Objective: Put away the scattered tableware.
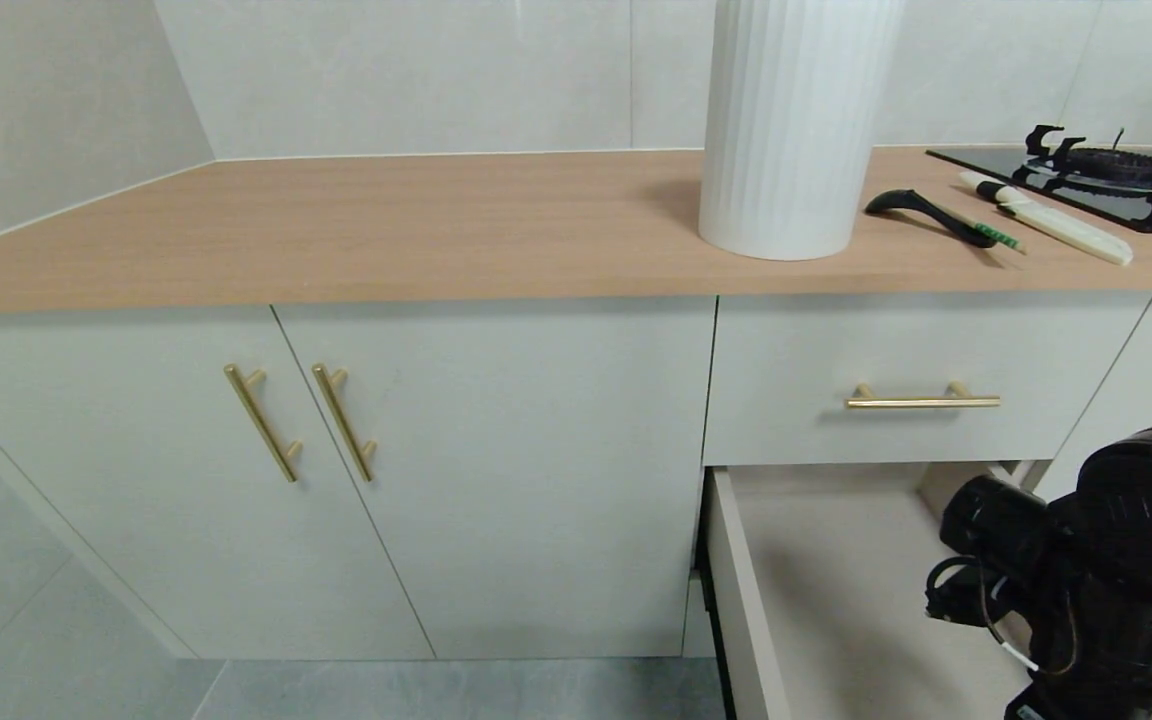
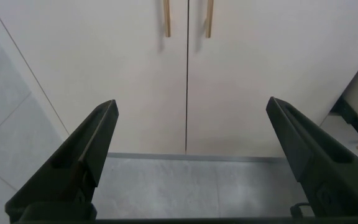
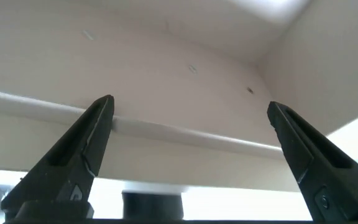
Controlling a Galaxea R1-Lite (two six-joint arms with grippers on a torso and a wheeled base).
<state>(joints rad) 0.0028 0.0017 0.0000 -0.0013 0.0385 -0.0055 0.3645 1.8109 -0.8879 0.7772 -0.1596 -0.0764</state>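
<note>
Low at the right, the right arm (image 1: 1086, 580) hangs over the pulled-out drawer (image 1: 736, 580). The right gripper (image 3: 189, 104) has its fingers spread wide apart with nothing between them, and it faces the drawer's pale inner walls and a corner. The left gripper (image 2: 191, 102) is likewise spread wide and holds nothing; it points at the lower part of the two cabinet doors (image 2: 187, 93) and the grey floor (image 2: 185, 186) in front of them. The tableware lies on the wooden countertop (image 1: 386, 220), between a ribbed white container (image 1: 786, 130) and the gas hob (image 1: 1106, 170). It is a black spoon (image 1: 926, 213) with a curved handle, a thin green-tipped stick (image 1: 996, 236) just beside it, and a long cream knife-like utensil (image 1: 1056, 220) lying at a slant nearest the hob. All three are well apart from both grippers. What shows of the open drawer's floor is plain pale board. The container's top is cut off, so its contents cannot be told. Above the open drawer sits an upper drawer (image 1: 921, 360), closed, with a brass bar handle.
</note>
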